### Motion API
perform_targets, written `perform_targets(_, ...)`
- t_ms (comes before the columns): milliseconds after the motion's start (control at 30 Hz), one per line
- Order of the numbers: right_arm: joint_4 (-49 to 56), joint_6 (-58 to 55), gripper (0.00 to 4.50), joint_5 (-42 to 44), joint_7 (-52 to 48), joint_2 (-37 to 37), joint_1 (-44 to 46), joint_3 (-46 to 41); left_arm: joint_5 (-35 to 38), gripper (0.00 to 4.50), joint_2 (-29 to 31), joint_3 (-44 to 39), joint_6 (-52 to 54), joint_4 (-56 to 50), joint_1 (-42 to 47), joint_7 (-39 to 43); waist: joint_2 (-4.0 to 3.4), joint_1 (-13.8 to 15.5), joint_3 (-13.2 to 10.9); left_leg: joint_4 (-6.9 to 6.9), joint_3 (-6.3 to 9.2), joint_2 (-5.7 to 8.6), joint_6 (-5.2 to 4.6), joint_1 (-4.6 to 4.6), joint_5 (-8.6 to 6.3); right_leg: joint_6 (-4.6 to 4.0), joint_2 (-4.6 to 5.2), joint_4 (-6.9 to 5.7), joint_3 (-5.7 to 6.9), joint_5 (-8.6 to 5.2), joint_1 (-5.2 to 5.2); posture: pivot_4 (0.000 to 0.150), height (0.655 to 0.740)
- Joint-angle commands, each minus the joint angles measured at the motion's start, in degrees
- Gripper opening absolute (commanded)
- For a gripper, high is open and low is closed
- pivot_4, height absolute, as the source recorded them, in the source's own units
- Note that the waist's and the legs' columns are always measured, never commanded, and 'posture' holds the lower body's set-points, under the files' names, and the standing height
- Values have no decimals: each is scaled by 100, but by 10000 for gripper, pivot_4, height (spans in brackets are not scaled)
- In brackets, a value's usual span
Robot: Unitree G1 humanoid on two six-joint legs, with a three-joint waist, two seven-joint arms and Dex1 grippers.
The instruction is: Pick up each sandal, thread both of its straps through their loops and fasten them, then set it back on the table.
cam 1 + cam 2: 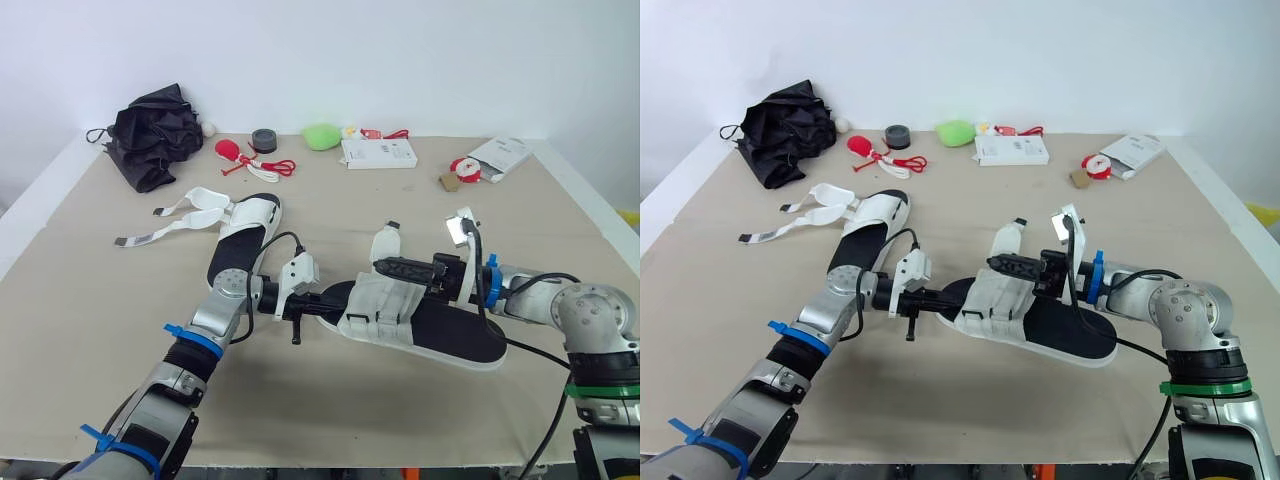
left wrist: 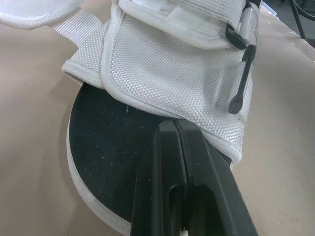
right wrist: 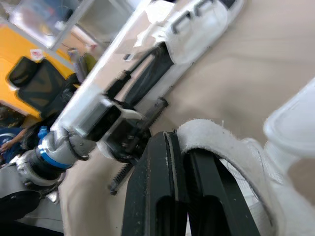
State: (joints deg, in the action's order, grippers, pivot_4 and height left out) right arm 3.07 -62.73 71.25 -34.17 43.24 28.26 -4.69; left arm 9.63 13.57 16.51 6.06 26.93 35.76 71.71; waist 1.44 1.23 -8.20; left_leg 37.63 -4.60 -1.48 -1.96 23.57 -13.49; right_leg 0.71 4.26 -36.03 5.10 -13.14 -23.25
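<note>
Table (image 1: 80,330): right in front of me, everything lies on it.
Near sandal (image 1: 440,330): centre of the table, lying crosswise, strapped end to my left.
My left gripper (image 1: 325,302): at that sandal's left end, over the sole.
My right gripper (image 1: 388,266): reaching in from the right, above its straps.
Far sandal (image 1: 240,225): behind and left, well apart from the near one.
Back edge: bundle (image 1: 150,135) at left, tape roll (image 1: 265,140) and box (image 1: 378,153) toward centre, packet (image 1: 500,155) at right.

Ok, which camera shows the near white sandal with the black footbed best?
The left eye view: the white sandal with the black footbed lies there whole, toe to heel. The right eye view shows the same. The left wrist view has its toe and mesh upper close up; the right wrist view, a curl of strap.
</note>
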Motion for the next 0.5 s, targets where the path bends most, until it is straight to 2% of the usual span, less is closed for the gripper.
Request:
perform_targets(33, 629, 54, 291, 130, -528, 179, 257, -411, -418, 0, 127, 421, 302, 392, -392, -27, -3, 0, -1, 0, 0, 0, 0, 1, 0, 0, 0, 0, 0, 0, -1, 1500, 7400)
perform_targets(300, 999, 43, 291, 248, -668, 40, 359, -487, -408, 0, 144, 415, 329, 357, -408, -45, -2, 0, -1, 0, 1, -1, -1, 0, -1, -1, 3, 0, 3, 0, -2, 1500, 7400)
perform_targets(400, 648, 107, 291, -86, -619, -30, 325, -379, -408, 0, 145, 420, 334, 353, -409, -39, -1, 0, -1, 0, 1, -1, -1, 1, -1, -1, 4, 0, 3, 0, -2, 1500, 7400)
perform_targets(500, -170, 329, 291, -745, -740, -107, 281, -191, -414, 0, 140, 434, 332, 362, -398, -26, -1, 0, -1, 0, -1, -1, -1, -1, -1, -3, 4, 0, 3, 1, -1, 1500, 7400)
